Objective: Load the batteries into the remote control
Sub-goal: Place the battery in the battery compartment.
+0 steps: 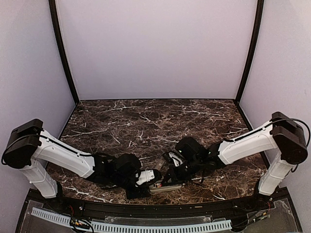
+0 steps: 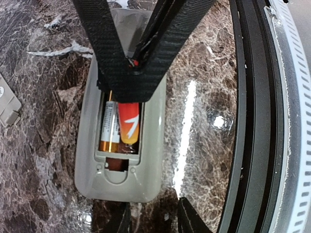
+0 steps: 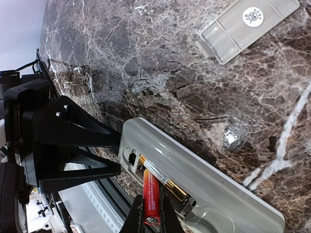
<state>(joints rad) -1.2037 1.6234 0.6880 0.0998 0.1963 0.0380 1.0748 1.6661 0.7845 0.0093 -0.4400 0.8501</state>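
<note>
The jaws of the right gripper are pressed onto the red battery, pinching its upper end. The battery sits between them, angled down into the open compartment of the remote control. Its held end seems a little raised, so it looks to be going in rather than fully seated. Close alongside it, the gold battery lies flat in its slot and appears to be home. The jaws of the left gripper show a gap between them and stand at the end of the remote control nearest that arm, tips against or just off its edge. Whether they pinch it or merely brace it I cannot tell. The remote control lies back-up on the table, close to the near edge, between the two arms. The grey cover lies on the table well apart from it. By my reading one cell is loaded, the second needs pressing down and letting go, and the cover is not yet on.
</note>
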